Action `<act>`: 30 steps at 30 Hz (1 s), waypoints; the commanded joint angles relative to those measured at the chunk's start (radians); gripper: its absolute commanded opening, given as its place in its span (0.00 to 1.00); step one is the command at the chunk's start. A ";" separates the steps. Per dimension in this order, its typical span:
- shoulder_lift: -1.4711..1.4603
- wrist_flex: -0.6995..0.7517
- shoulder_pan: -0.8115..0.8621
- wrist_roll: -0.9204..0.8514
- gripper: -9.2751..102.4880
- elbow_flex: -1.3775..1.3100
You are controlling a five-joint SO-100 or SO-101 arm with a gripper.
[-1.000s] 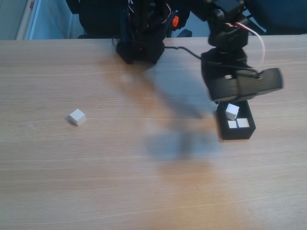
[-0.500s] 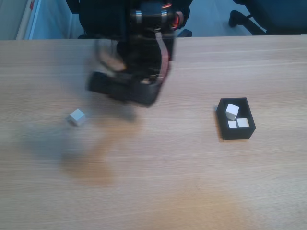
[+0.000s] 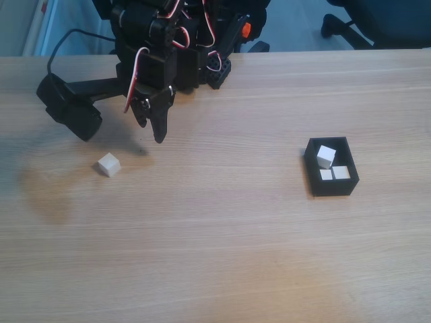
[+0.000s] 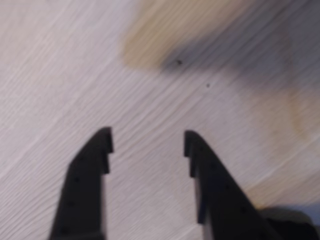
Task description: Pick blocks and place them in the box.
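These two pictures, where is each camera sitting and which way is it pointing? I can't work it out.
Fixed view: stands above the table's near edge, looking down and across at the arm's base at the far side; shows part of the arm, its gripper hanging open, a loose white block and the black box holding blocks.
Wrist view: rides on the arm, looking down past the open gripper at bare wood; both fingers show.
Shared: the gripper and the wooden table top.
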 commanded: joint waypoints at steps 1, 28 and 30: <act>-0.012 -0.021 0.037 -0.025 0.24 -0.011; -0.379 -0.261 0.201 -0.229 0.25 -0.252; -0.400 -0.278 0.201 -0.235 0.25 -0.267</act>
